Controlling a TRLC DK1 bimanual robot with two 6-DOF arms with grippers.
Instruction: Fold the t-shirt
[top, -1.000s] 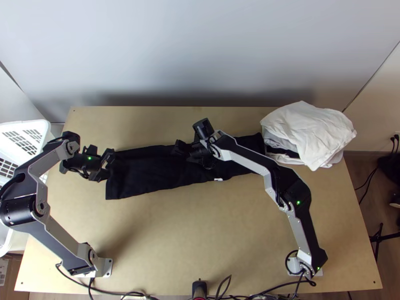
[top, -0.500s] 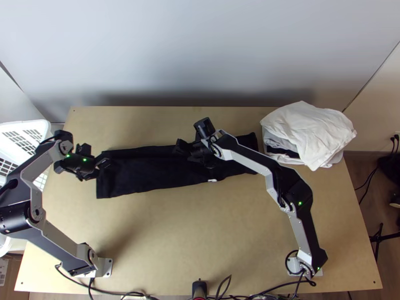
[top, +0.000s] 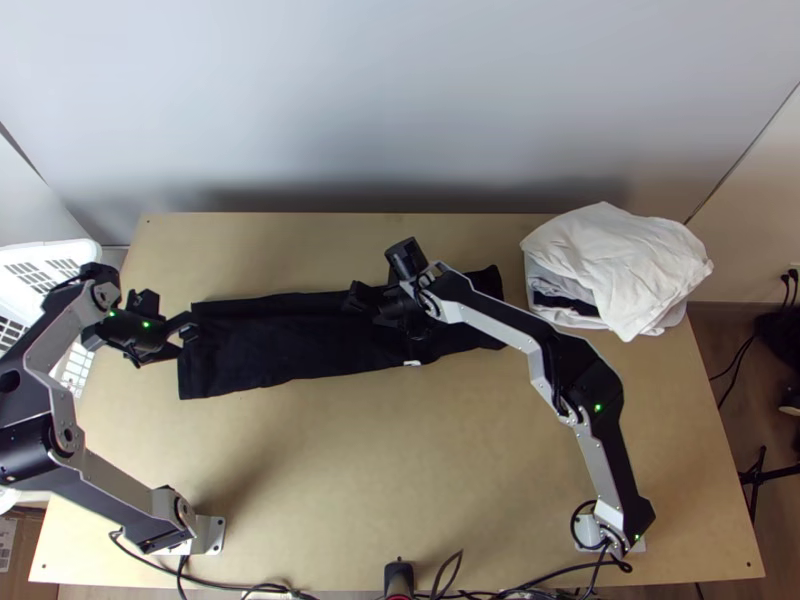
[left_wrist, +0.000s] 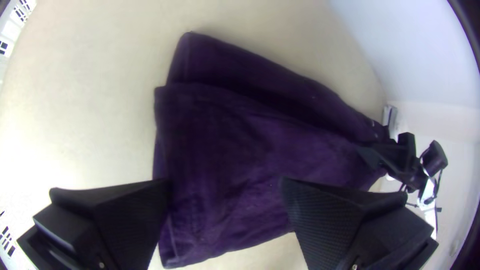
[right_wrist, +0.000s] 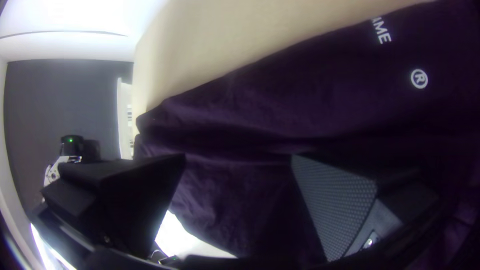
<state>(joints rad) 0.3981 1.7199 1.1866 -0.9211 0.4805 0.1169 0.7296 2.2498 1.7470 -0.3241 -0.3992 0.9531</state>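
The black t-shirt (top: 270, 350) lies as a long folded strip across the table, one layer edge set back from the other at its left end. My left gripper (top: 186, 337) is at that end, its fingers apart. In the left wrist view the same gripper (left_wrist: 226, 186) stands open over the shirt (left_wrist: 235, 145). My right gripper (top: 366, 308) is over the strip's middle, hiding part of it. In the right wrist view, that gripper (right_wrist: 239, 159) is open above dark cloth (right_wrist: 300, 110), with white print near one edge.
A pile of white and grey cloth (top: 620, 265) sits at the table's back right, just past the shirt's right end. A white slotted basket (top: 50, 262) stands at the left edge. Bare wood (top: 400, 460) lies in front of the shirt.
My left gripper has moved left, and the whole shirt has slid left along the table, away from the cloth pile. The right gripper has stayed nearly in place.
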